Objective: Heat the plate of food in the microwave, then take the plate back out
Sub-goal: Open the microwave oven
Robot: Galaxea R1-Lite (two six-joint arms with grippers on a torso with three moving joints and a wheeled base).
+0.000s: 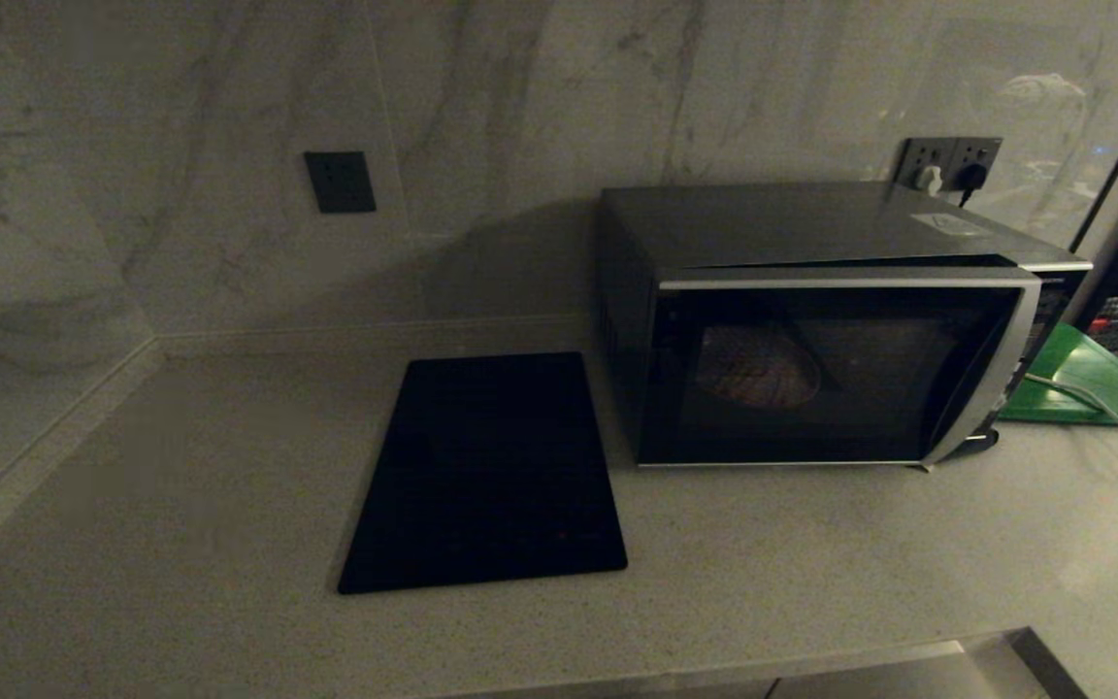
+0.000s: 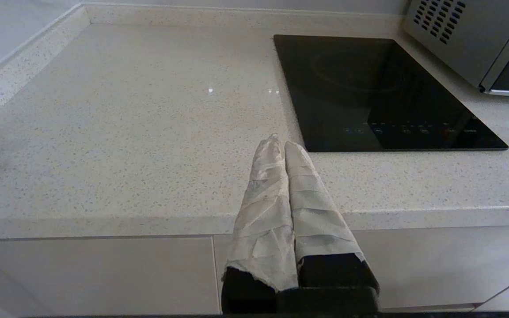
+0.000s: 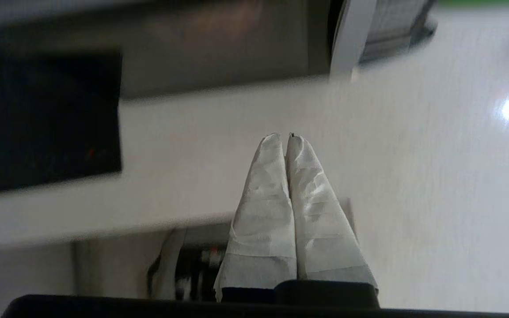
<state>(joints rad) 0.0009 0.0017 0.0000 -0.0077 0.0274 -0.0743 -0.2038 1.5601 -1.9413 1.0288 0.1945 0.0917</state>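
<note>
While the plate of food sits inside the slightly open microwave, both my grippers are empty.
My right gripper is pinched tight over bare counter near the microwave's front corner; my left gripper is pinched too, near the counter edge by the black slab.

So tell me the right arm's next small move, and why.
Probably bring the shut right gripper up toward the microwave door's silver edge: the door looks slightly ajar, the plate of food shows dimly behind the glass, and the gripper holds nothing.
</note>
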